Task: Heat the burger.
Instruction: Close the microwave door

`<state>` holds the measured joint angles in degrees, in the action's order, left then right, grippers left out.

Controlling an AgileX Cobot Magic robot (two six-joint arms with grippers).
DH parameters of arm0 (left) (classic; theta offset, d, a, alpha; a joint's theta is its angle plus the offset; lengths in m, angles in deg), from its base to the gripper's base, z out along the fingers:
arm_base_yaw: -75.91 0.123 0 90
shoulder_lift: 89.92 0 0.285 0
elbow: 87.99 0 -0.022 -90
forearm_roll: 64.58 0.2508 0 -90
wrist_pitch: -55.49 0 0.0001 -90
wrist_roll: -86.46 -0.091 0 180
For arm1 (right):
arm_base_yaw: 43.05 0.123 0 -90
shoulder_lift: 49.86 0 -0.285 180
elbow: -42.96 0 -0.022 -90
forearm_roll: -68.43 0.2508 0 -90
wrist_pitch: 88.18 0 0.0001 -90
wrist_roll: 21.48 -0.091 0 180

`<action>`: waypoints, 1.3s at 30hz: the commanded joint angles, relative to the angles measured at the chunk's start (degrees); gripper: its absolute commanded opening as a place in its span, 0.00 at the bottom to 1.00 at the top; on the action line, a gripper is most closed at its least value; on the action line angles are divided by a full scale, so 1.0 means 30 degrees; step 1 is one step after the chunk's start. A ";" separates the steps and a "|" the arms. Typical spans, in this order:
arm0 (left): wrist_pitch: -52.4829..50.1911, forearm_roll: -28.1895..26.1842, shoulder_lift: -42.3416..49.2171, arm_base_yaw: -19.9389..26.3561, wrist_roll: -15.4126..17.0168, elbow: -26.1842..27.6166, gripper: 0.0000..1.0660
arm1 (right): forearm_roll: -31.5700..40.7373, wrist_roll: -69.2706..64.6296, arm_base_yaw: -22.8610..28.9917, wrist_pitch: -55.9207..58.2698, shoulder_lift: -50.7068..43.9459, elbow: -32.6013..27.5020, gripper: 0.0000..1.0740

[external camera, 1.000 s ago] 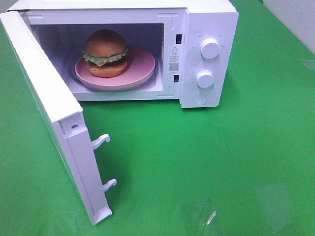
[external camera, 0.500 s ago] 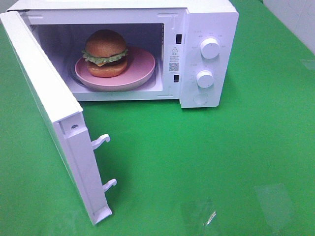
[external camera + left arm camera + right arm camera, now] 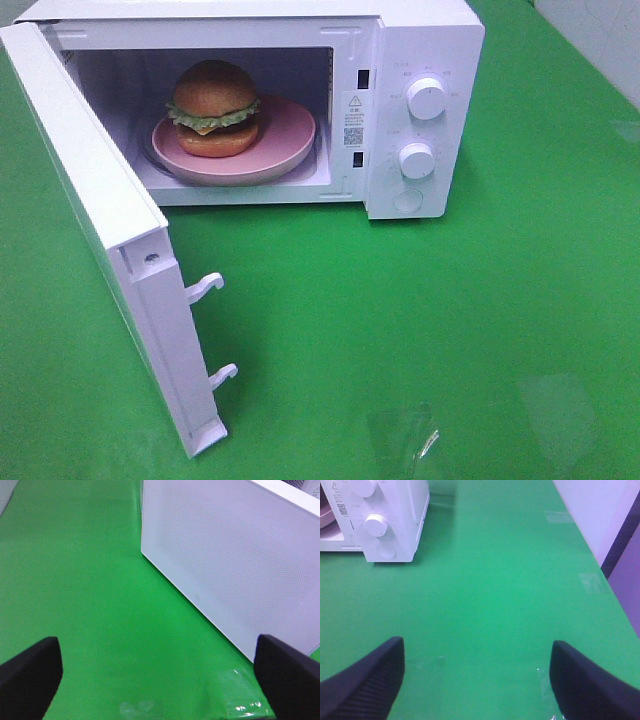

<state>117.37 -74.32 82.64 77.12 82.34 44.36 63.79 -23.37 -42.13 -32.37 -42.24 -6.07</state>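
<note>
The burger (image 3: 214, 108) sits on a pink plate (image 3: 290, 135) inside the white microwave (image 3: 430, 40), whose door (image 3: 110, 240) stands swung wide open toward the front left. Neither arm shows in the exterior high view. My left gripper (image 3: 157, 680) is open over green cloth with nothing between its black fingers (image 3: 30, 672), and the door's outer face (image 3: 235, 555) lies ahead of it. My right gripper (image 3: 477, 680) is open and empty too, well back from the microwave's control panel (image 3: 380, 525).
Two knobs (image 3: 427, 98) (image 3: 416, 160) and a round button (image 3: 407, 200) are on the microwave's right panel. Two latch hooks (image 3: 205, 288) stick out of the door's edge. Green cloth (image 3: 450, 330) covers the table, with a wall beyond its right edge (image 3: 600, 565).
</note>
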 commanded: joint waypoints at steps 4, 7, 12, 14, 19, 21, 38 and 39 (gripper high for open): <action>-0.0286 -0.0115 0.0095 0.0019 -0.0057 -0.0019 0.92 | 0.0038 0.0248 -0.0057 -0.0229 -0.0535 -0.0038 0.71; -0.0286 -0.0115 0.0095 0.0019 -0.0057 -0.0019 0.92 | 0.0038 0.0248 -0.0057 -0.0229 -0.0535 -0.0038 0.71; -0.0286 -0.0115 0.0095 0.0019 -0.0057 -0.0019 0.92 | 0.0038 0.0248 -0.0057 -0.0229 -0.0535 -0.0038 0.71; -0.0286 -0.0115 0.0095 0.0019 -0.0057 -0.0019 0.92 | 0.0038 0.0248 -0.0057 -0.0229 -0.0535 -0.0038 0.71; -0.0286 -0.0115 0.0095 0.0019 -0.0057 -0.0019 0.92 | 0.0038 0.0248 -0.0057 -0.0229 -0.0535 -0.0038 0.71; -0.0286 -0.0115 0.0095 0.0019 -0.0057 -0.0019 0.92 | 0.0038 0.0248 -0.0057 -0.0229 -0.0535 -0.0038 0.71; -0.0286 -0.0115 0.0095 0.0019 -0.0057 -0.0019 0.92 | 0.0038 0.0248 -0.0057 -0.0229 -0.0535 -0.0038 0.71; -0.0286 -0.0115 0.0095 0.0019 -0.0057 -0.0019 0.92 | 0.0038 0.0248 -0.0057 -0.0229 -0.0535 -0.0038 0.71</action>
<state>117.37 -74.32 82.64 77.12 82.34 44.36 63.79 -23.37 -42.13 -32.37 -42.24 -6.07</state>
